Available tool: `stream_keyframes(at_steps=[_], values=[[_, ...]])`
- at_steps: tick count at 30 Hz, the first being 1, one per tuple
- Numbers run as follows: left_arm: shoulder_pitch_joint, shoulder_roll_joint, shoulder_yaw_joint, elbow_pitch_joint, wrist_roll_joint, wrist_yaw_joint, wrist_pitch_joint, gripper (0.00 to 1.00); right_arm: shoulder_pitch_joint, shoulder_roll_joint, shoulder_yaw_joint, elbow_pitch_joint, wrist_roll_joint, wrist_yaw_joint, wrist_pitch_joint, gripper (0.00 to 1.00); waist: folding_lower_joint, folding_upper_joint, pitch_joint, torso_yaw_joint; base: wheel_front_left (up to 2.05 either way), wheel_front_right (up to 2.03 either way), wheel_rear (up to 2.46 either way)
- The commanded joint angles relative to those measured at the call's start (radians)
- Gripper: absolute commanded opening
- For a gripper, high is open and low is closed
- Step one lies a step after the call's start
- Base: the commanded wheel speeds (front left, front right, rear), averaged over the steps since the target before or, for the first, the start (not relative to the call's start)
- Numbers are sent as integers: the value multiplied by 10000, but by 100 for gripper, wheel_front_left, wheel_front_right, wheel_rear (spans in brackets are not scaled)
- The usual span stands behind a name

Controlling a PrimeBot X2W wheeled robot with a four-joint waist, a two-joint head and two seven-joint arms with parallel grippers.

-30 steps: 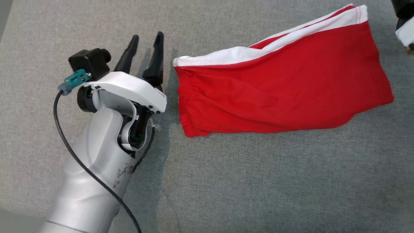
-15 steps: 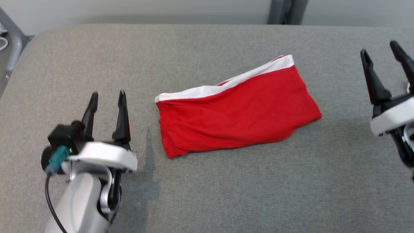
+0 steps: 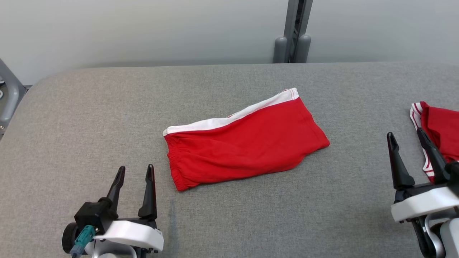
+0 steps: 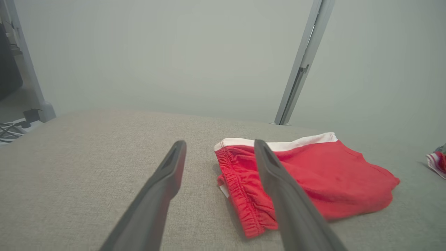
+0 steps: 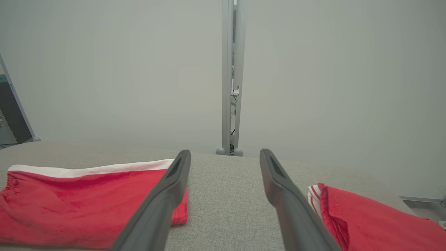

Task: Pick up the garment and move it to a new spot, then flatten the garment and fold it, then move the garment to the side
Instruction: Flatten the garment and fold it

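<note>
The red garment (image 3: pixel 244 143) lies folded near the middle of the grey padded surface (image 3: pixel 89 107), its white band toward the far edge and its elastic waist toward the left. The left gripper (image 3: pixel 136 167) hovers near the front edge, left of that waist, fingers spread wide, clasping nothing and clear of the cloth. The right gripper (image 3: pixel 405 132) stands by the right edge, equally wide and empty, just beside a second red garment (image 3: pixel 443 129).

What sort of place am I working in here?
Probably a lab or test bay, not a home: a grey padded table before a bare pale wall and metal post, with red shorts and a second red garment on it.
</note>
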Motion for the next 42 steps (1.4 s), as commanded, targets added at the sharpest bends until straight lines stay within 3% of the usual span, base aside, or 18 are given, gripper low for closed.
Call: stream_keyframes(at_steps=[1,7,12,15,20,27,34,42], values=[[57,-119,309,-70,331,-239,-48,100,366,179,-214,-239,-184,-9,-29,100,0,0,-68,34,0,0,0],[-108,-214,385,-73,509,-433,-49,100,468,302,-230,-227,-92,-9,208,100,0,0,177,233,0,0,0],[-209,-220,283,-3,426,-468,-49,100,448,590,-42,-10,835,-9,865,100,0,0,340,389,0,0,0],[-411,-220,46,25,353,-377,-49,100,210,1028,279,475,2581,-7,2319,100,0,0,657,746,0,0,0],[-606,-221,-197,56,271,-343,-49,100,-167,1348,-54,1009,4047,-7,3199,100,0,0,973,1186,0,0,0],[-758,-225,-629,178,104,43,-49,100,-890,1672,-910,2164,5932,-5,4275,100,0,0,1247,1910,0,0,0],[-673,-220,-933,127,-126,203,-49,100,-1517,1726,-1386,3154,6405,5,4696,100,0,0,1318,2582,0,0,0],[-705,-224,-1105,61,-278,276,-49,100,-2431,1565,-1902,4458,5969,5,4998,100,0,0,1475,3077,0,0,0]])
